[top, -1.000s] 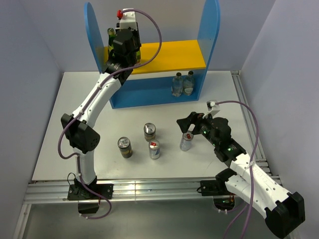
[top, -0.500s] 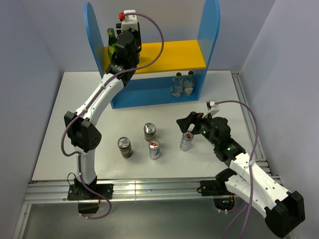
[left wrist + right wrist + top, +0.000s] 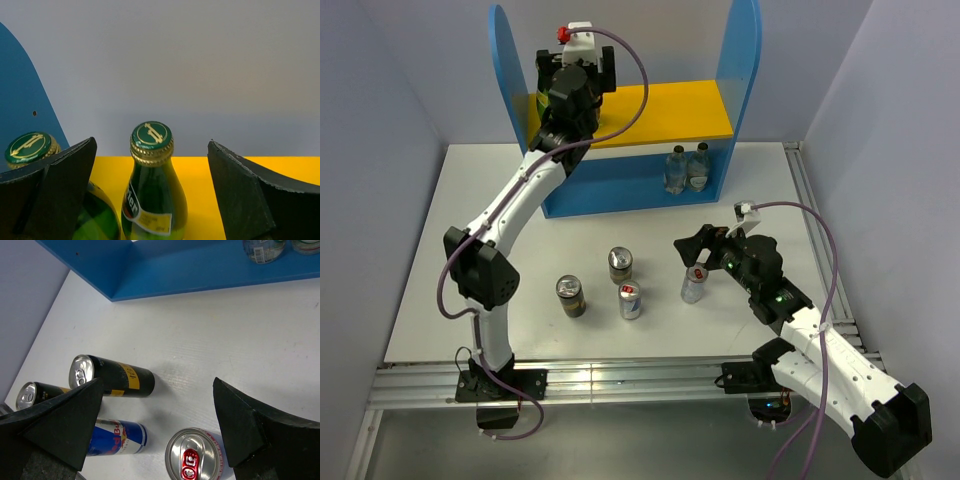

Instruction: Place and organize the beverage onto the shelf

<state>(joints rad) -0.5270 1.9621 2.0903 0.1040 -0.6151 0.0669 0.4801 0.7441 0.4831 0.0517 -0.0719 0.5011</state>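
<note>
We have the left gripper (image 3: 151, 142) up at the shelf (image 3: 740, 60), jaws spread wide over the yellow upper board (image 3: 675, 108). A green glass bottle (image 3: 152, 200) with a green-and-gold cap stands upright on that board, right between the fingers. There is a gap on both sides, so nothing is pinched. A second green bottle (image 3: 27, 148) sits just outside the left finger, partly hidden behind it, beside the blue side panel (image 3: 20, 90). The right gripper (image 3: 158, 385) is low over the white table (image 3: 240, 340), jaws spread too, holding nothing. A silver can (image 3: 192, 456) with a red tab stands upright just below it, between the fingers, and the wrist view shows no contact. Off toward this gripper's left finger we count three more upright cans. They are a black can with a yellow label (image 3: 112, 376), another black can (image 3: 37, 390) partly hidden by that finger, and a blue-and-silver Red Bull can (image 3: 117, 436) closest in. Farther ahead, two clear water bottles (image 3: 687, 168) stand side by side on the shelf's lower level, at its right end.
</note>
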